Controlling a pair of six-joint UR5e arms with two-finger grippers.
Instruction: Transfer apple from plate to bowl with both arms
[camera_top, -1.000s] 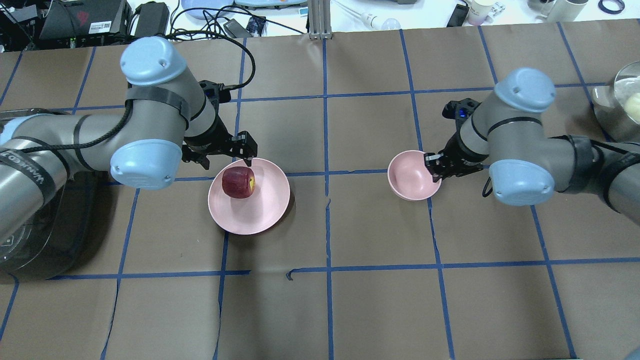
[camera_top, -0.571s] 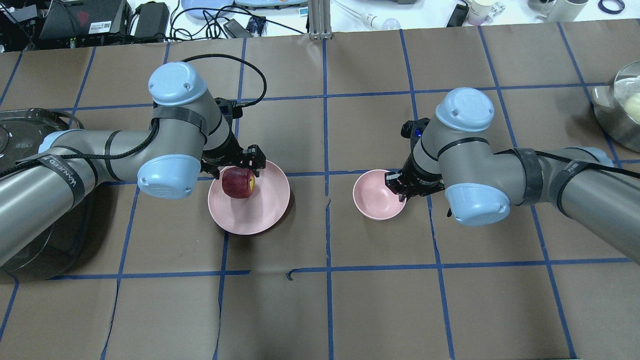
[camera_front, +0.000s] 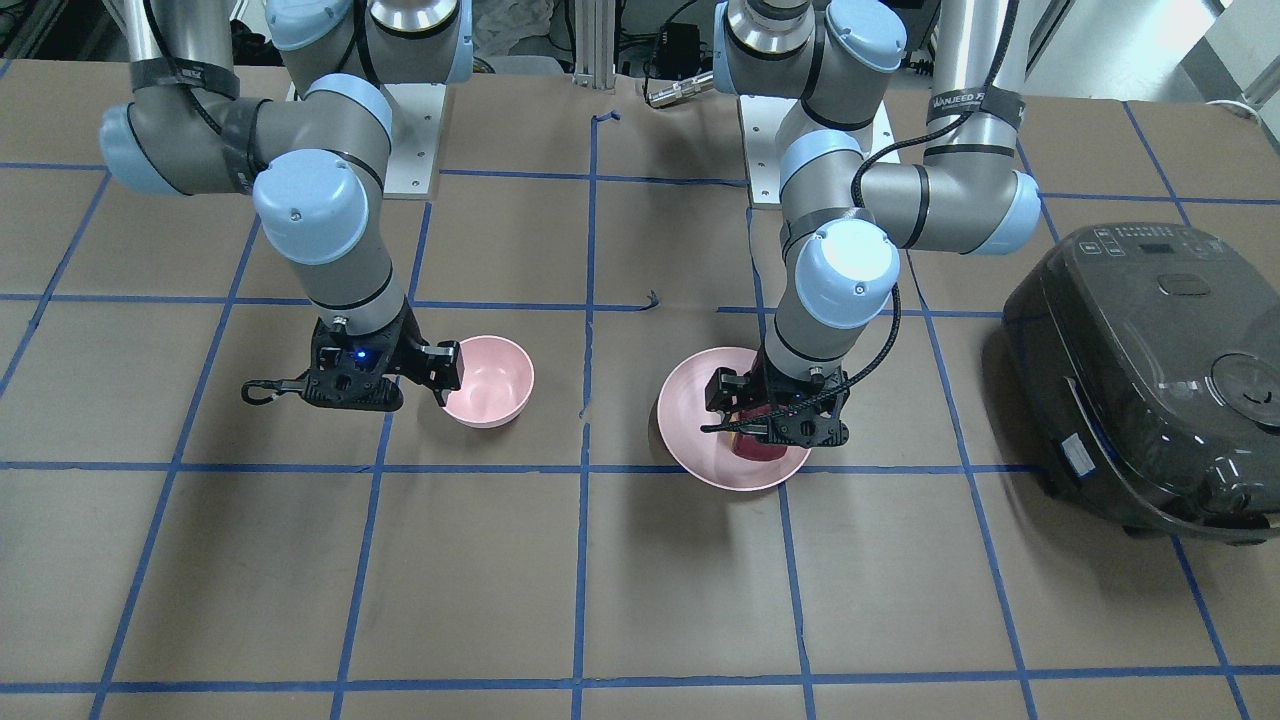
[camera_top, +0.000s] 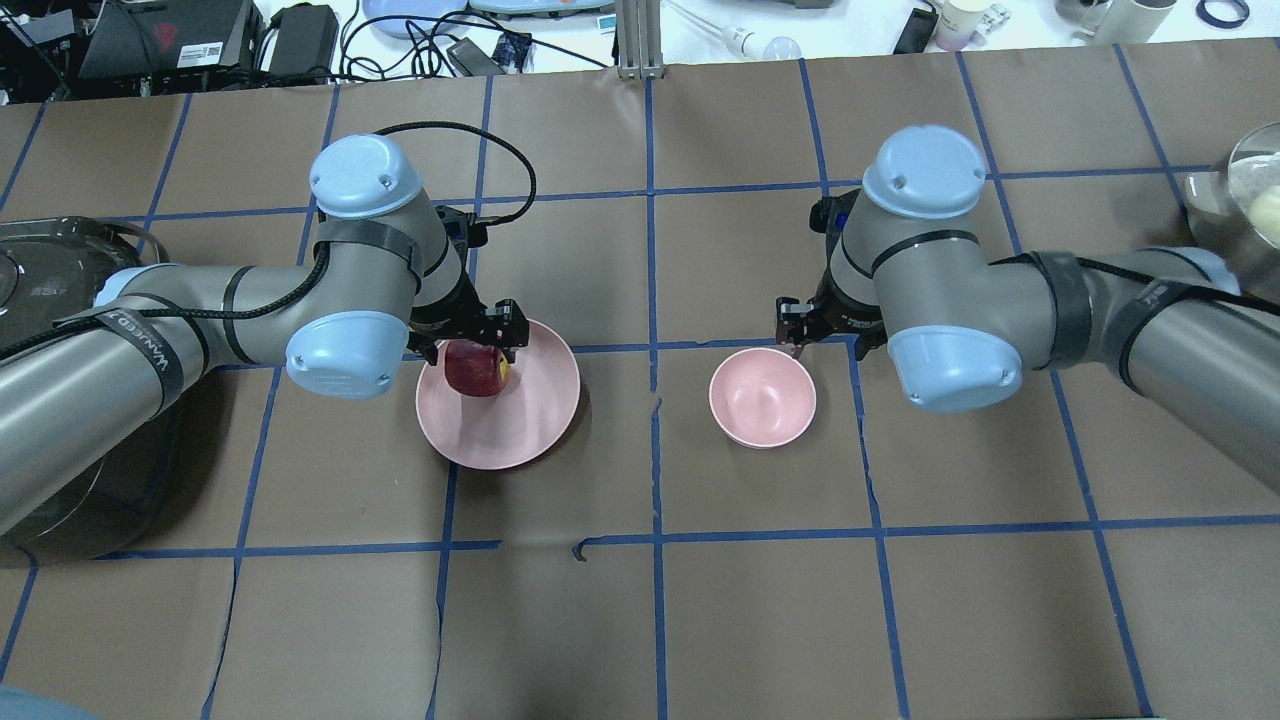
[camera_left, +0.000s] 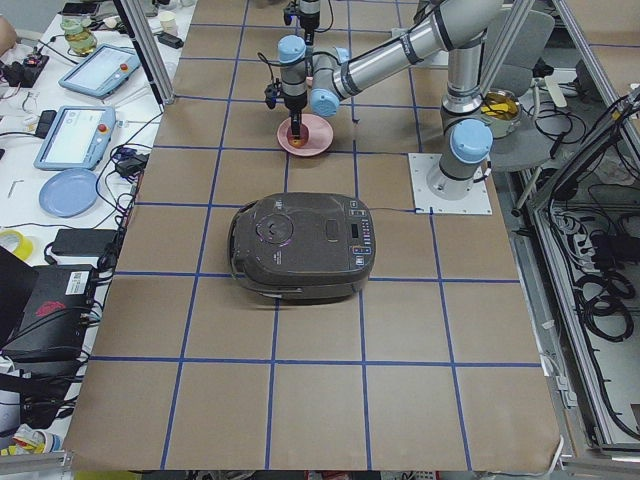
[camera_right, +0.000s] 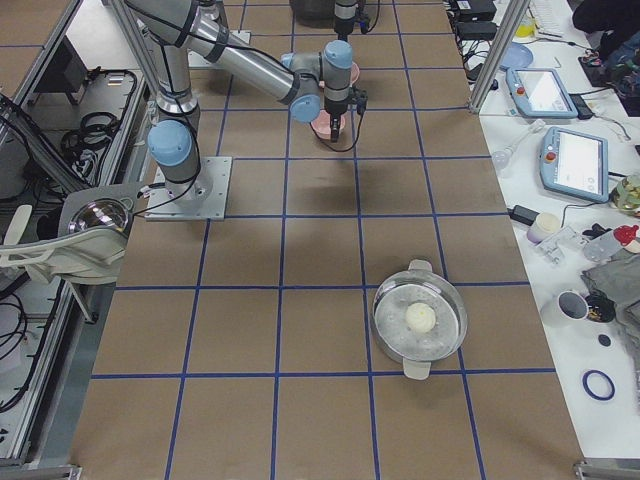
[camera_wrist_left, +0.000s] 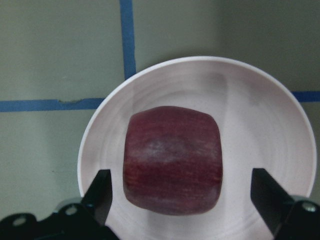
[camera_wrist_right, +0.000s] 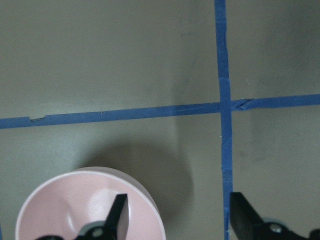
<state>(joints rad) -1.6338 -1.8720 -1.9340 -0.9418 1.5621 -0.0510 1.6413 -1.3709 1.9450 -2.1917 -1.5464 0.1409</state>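
Observation:
The dark red apple (camera_top: 478, 370) lies near the middle of the pale pink plate (camera_top: 520, 420). My left gripper (camera_top: 477, 346) is open and low over the apple. In the left wrist view its fingers (camera_wrist_left: 100, 192) stand either side of the apple (camera_wrist_left: 172, 160), apart from it. The small pink bowl (camera_top: 762, 398) stands upright and empty on the table right of the plate. My right gripper (camera_top: 812, 335) is open and empty just beyond the bowl's far right rim. In the right wrist view one fingertip (camera_wrist_right: 118, 210) hangs over the bowl (camera_wrist_right: 75, 210).
A black rice cooker (camera_front: 1140, 370) stands on the table on my left, close beside the left arm. A metal pot (camera_top: 1245, 210) with a pale round thing inside sits at the far right edge. Blue tape lines mark a grid on the brown table cover.
My right gripper slid the bowl toward the table's middle, then let go of its rim and drew back. My left gripper came down around the apple.

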